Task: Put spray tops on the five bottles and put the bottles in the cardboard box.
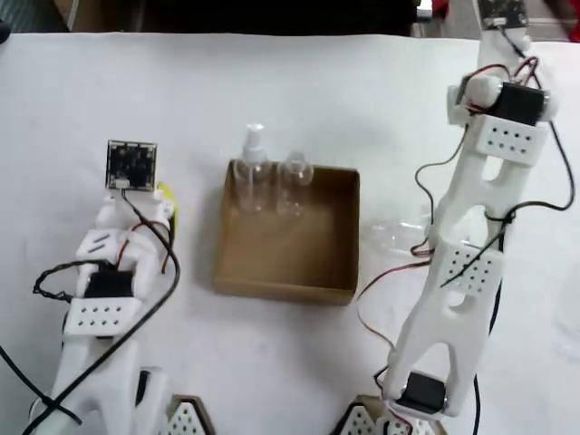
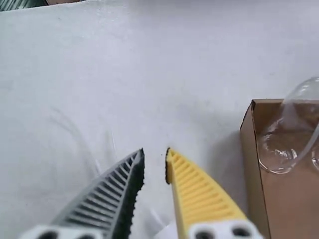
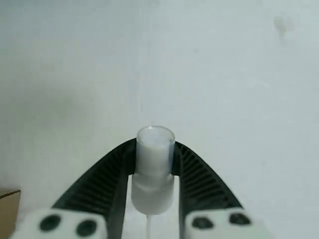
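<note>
A cardboard box (image 1: 288, 272) sits mid-table. Two clear bottles stand at its far wall: one wears a white spray top (image 1: 253, 138), the other bottle (image 1: 294, 179) has a bare neck. Another clear bottle (image 1: 397, 234) lies on the table right of the box, partly behind the right arm (image 1: 471, 245). My right gripper (image 3: 155, 145) is shut on a white spray top (image 3: 154, 164) over bare table. My left gripper (image 2: 154, 160) is slightly open and holds nothing, low over the table left of the box (image 2: 253, 149). A bottle (image 2: 286, 139) shows inside that box corner.
A white cloth covers the table (image 1: 272, 82). The left arm (image 1: 104, 299) stands left of the box, its yellow finger (image 1: 169, 198) pointing toward the far side. Loose black and red cables (image 1: 399, 272) hang by both arms. The table's far edge meets a dark background.
</note>
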Motion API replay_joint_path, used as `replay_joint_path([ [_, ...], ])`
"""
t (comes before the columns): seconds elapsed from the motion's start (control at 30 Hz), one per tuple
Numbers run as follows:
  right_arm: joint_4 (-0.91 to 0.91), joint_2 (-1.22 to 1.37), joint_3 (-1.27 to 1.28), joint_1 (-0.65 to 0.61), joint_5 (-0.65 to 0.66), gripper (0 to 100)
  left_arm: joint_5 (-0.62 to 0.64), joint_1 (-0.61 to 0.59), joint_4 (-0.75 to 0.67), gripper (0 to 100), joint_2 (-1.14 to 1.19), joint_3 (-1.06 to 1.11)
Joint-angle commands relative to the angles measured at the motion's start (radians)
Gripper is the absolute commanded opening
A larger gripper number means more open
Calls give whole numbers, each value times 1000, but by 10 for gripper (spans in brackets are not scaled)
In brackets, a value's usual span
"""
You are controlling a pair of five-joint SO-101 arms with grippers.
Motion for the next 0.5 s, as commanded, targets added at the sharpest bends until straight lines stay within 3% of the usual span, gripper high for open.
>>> replay_joint_path([
  [0.0,-7,-145,-48,183,44,16,5,-7,-83,79,1,20],
  [0.2,-344,-113,-8,559,141,15,5,-2,-104,79,1,28],
  [0.47,-410,97,41,714,362,15,5,-4,-97,78,1,29],
])
